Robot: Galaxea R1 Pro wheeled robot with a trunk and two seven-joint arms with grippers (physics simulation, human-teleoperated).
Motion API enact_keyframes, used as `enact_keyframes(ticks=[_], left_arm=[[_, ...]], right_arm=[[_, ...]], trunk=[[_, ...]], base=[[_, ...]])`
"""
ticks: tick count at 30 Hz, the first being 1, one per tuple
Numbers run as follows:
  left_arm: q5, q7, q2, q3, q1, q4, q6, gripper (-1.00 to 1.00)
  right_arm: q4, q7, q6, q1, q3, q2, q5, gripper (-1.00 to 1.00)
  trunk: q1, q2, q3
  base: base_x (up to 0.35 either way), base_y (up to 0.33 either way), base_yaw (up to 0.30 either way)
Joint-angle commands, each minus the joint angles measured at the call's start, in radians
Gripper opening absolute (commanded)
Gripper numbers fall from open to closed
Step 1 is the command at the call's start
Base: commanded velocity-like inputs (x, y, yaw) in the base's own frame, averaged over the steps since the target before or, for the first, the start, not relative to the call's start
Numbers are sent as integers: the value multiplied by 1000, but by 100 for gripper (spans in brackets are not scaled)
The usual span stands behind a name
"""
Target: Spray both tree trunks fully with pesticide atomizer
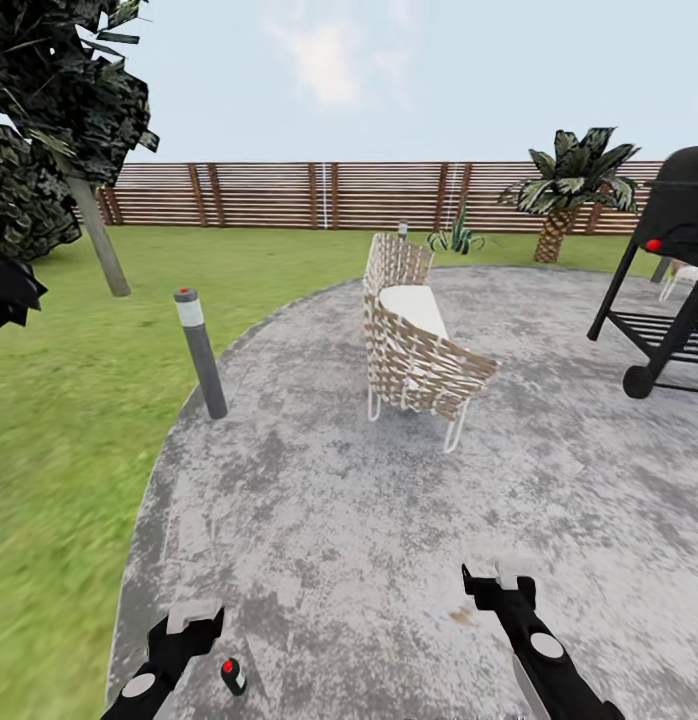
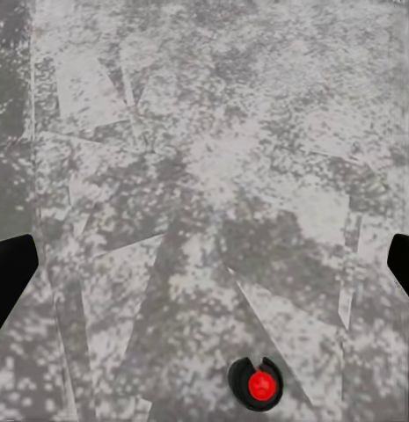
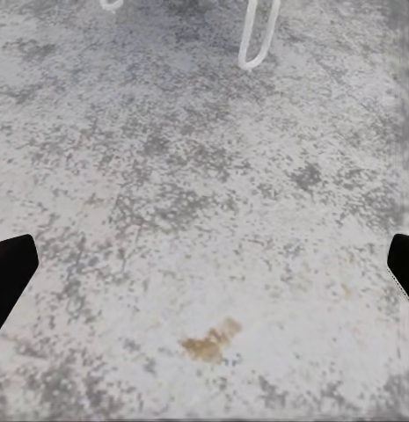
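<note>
Woven chair (image 1: 419, 335) mid-patio (image 1: 389, 520), bollard (image 1: 201, 352) left, grill (image 1: 664, 280) right, fence (image 1: 339, 195) behind.

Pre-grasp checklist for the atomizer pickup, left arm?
1. Pesticide atomizer located: ok, on the grey paving beside the left gripper.
2. Left gripper open: ok, fingers wide apart, nothing between.
3. Gripper centred on atomizer: not ok, the bottle sits off the fingers' midline in the left wrist view.
4. Right gripper free: ok, open.
5. Spray targets confirmed: cannot tell; one grey trunk stands on the lawn.
</note>
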Motion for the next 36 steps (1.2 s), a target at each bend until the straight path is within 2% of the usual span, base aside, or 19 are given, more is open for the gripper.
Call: enact_keyframes(ticks=[1,5,36], left_arm=[[0,-1,0,2,-1,0,-3,100],[0,-1,0,2,-1,0,-2,100],[0,2,0,5,-1,13,1,100]], right_arm=[[1,-3,-3,-1,1,0,0,100],[-1,-3,-3,-1,1,0,0,100],[-3,-3,-3,-1,2,0,0,100]], trunk=[[0,0,-1],[0,0,-1],[119,-217,-101]], base=[[0,3,-246],[0,1,-134],[0,0,-3]])
